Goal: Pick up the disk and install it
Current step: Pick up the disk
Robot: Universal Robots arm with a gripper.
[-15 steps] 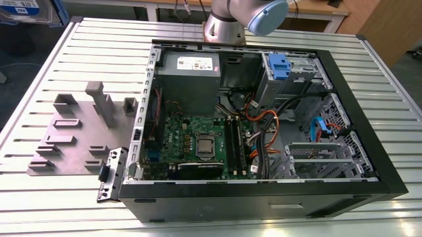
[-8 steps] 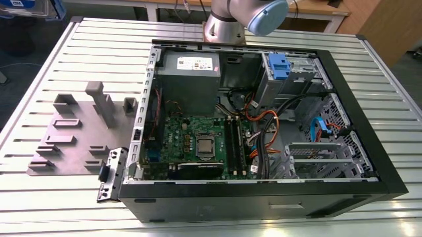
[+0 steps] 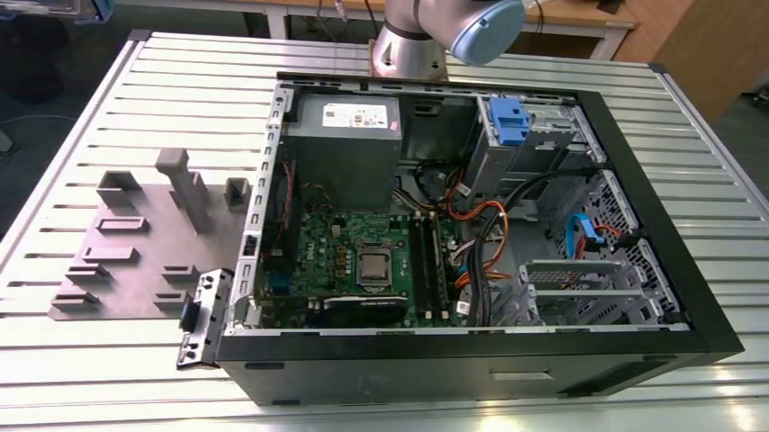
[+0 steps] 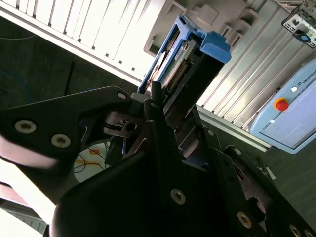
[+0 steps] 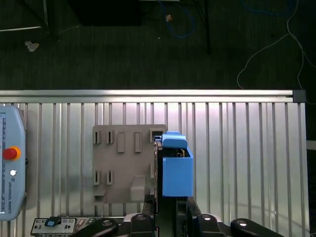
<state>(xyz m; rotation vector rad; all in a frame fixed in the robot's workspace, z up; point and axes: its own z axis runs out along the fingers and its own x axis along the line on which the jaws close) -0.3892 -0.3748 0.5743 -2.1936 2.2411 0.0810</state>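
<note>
Grey steel cages line one side of the open computer case (image 3: 456, 364) in the exterior view, with orange cables (image 3: 481, 220) looping close beside them and a blue latch (image 3: 507, 121) on one cage. A disk brought in slightly skewed could, I judge, snag a cable or jam against a cage wall. In the second wrist view the gripper (image 4: 165, 111) has its fingers clamped on the disk (image 4: 185, 64), which juts out from them edge-on, well past the grip, so a knock on that free end could lever it askew or out of the hold. In the first wrist view the disk (image 5: 177, 170) hangs in the gripper (image 5: 169, 200) above the slatted table (image 5: 237, 148), in front of the grey fixture plate (image 5: 123, 168). A slip here would drop it onto bare metal.
</note>
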